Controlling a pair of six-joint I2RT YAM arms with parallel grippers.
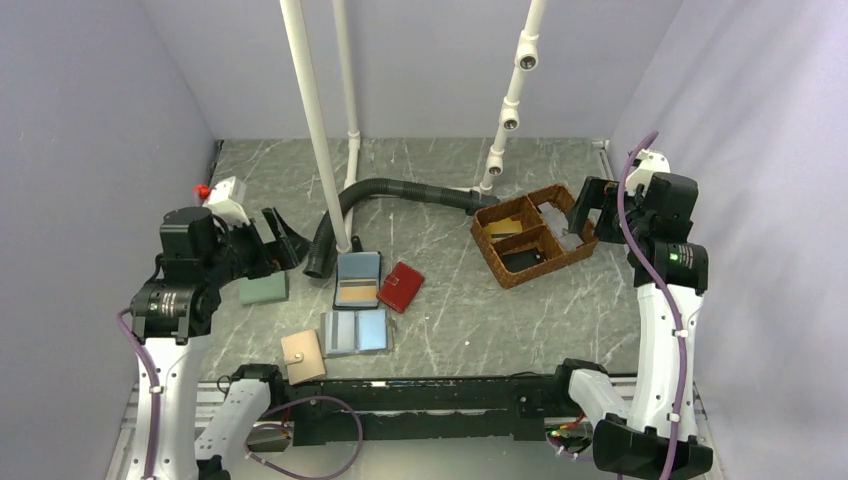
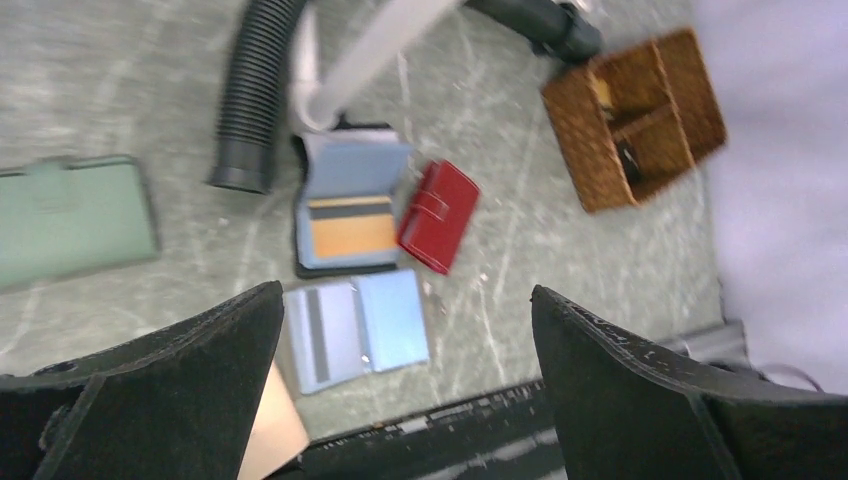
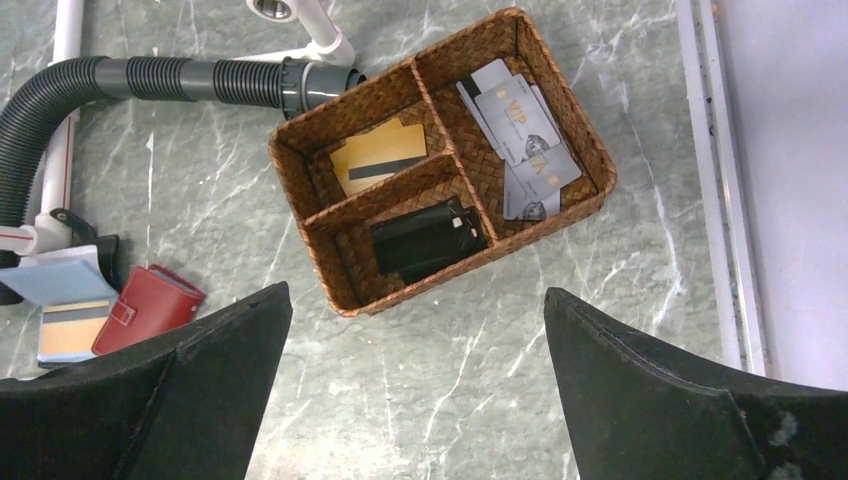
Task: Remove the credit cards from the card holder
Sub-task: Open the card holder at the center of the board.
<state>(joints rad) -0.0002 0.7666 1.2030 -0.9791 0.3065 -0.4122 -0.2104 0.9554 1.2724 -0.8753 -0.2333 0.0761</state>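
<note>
1. Counter (image 1: 450, 320): grey marbled surface that carries all items listed below.

2. Hose (image 1: 400, 190): black, corrugated. It lies ahead of the left hand and curves across toward the right hand. A white pipe (image 1: 315, 130) stands beside its open end.

3. Basket (image 3: 350, 105): brown wicker with three compartments. It sits directly below and ahead of the right hand.

4. Left hand (image 2: 405, 300): fingers spread wide, nothing between them, raised clear of the counter.

5. Right hand (image 3: 417, 295): fingers spread wide, nothing between them, raised above the near edge of the basket.

6. Green wallet (image 2: 70, 220): closed, on the outer side of the left hand's left finger.

7. Dark-framed blue wallet (image 2: 350, 205): open, tan panel showing, ahead of the left hand's gap.

8. Pale blue bifold (image 2: 360, 325): open flat, just nearer to the left hand than the dark-framed wallet.

9. Tan wallet (image 1: 302, 355): closed, beside the bifold, partly hidden under the left finger in the left wrist view.

10. Card holder (image 2: 438, 216): red, folded shut, tab across its front. It lies just beside the dark-framed wallet on the right-finger side, ahead of the left hand and well off to the left of the right hand.

11. Basket contents: a black item (image 3: 425, 240) in the compartment nearest the right hand, a yellow card (image 3: 380, 160) in the far-left compartment, and grey cards (image 3: 520, 135) in the right compartment.
</note>
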